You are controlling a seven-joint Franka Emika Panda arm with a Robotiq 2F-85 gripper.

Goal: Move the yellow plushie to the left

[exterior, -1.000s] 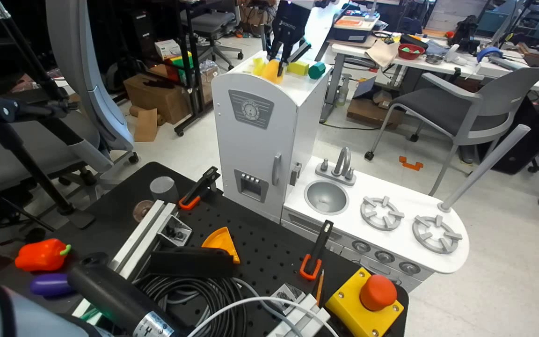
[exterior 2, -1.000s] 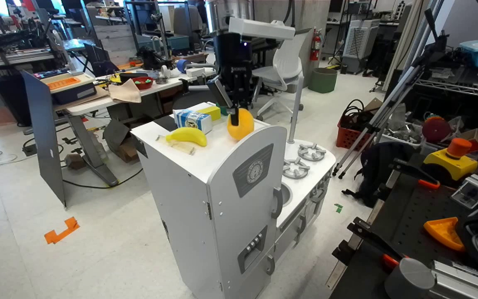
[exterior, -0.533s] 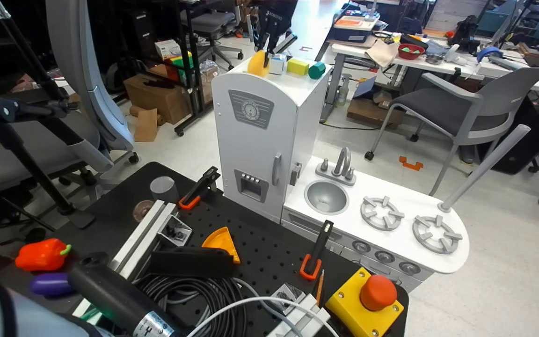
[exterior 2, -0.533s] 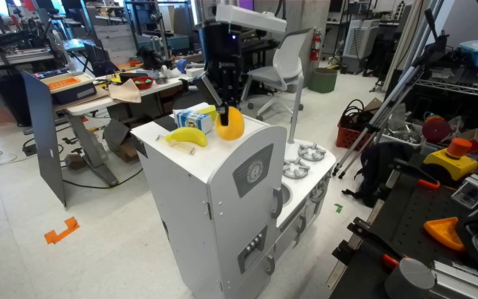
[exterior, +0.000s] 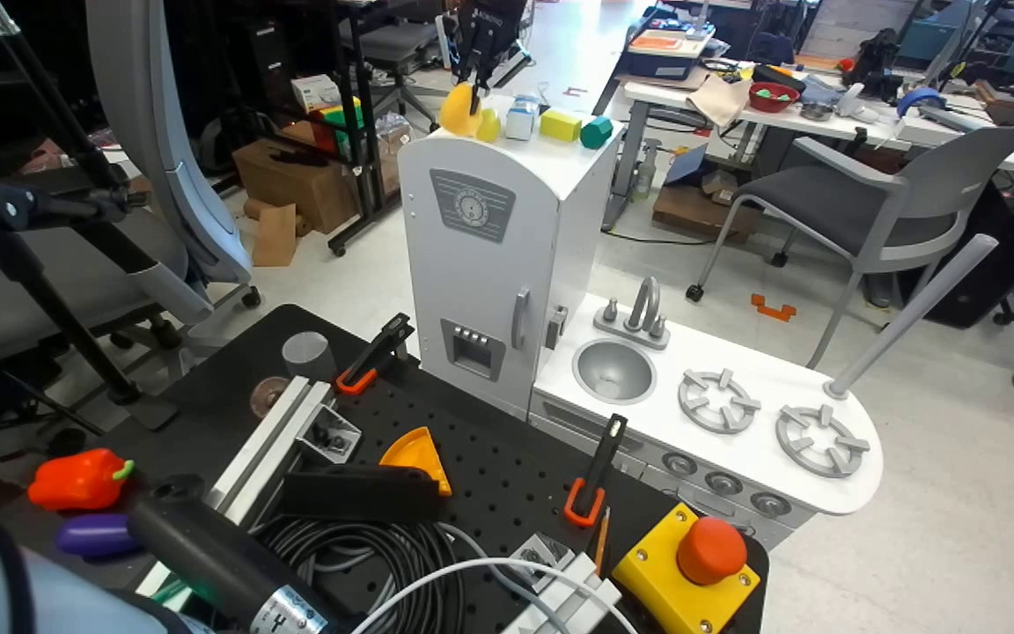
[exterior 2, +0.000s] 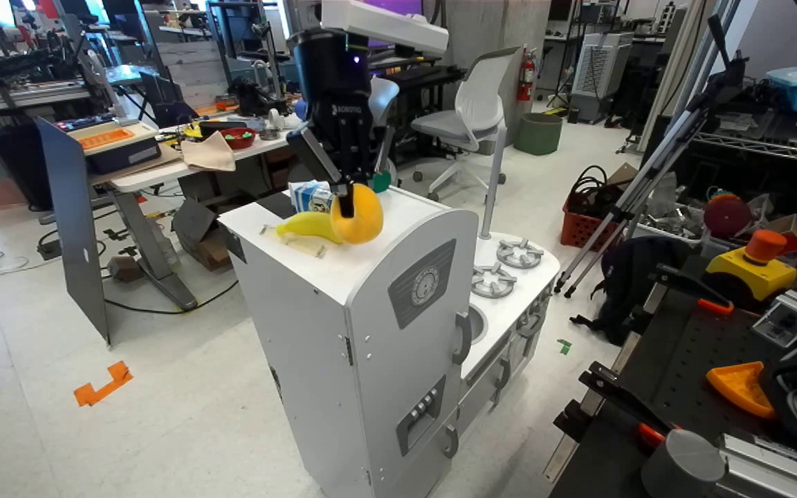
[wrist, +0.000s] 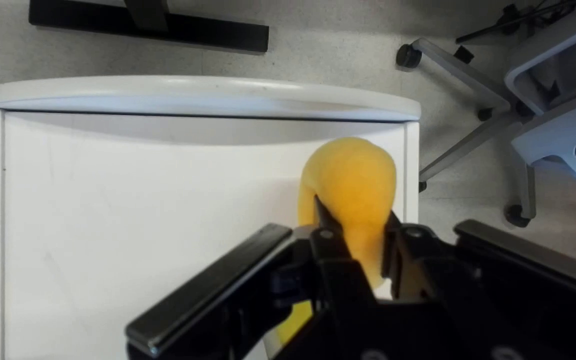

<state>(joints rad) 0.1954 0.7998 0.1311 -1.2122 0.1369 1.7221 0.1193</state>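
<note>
The yellow plushie [wrist: 360, 172] is a soft, rounded orange-yellow toy. My gripper [wrist: 355, 207] is shut on it, with one finger on each side pressing into it. In an exterior view the plushie [exterior 2: 365, 216] is at the white toy fridge's top, overlapping the end of a yellow banana [exterior 2: 305, 224]. In an exterior view the plushie [exterior: 456, 111] is at the left end of the fridge top, and the arched front panel hides its underside. I cannot tell whether it touches the surface. In the wrist view it is near the top's right edge.
On the fridge top [wrist: 143, 210] are a blue-white carton [exterior: 522, 118], a yellow block [exterior: 560, 125] and a green item [exterior: 596, 132]. A raised arched panel [exterior 2: 433, 277] borders its front. The sink and stove counter [exterior: 701, 370] is lower beside it.
My gripper has carried the plushie leftward along the fridge top in both exterior views. It has passed in front of the carton and now overlaps the banana.
</note>
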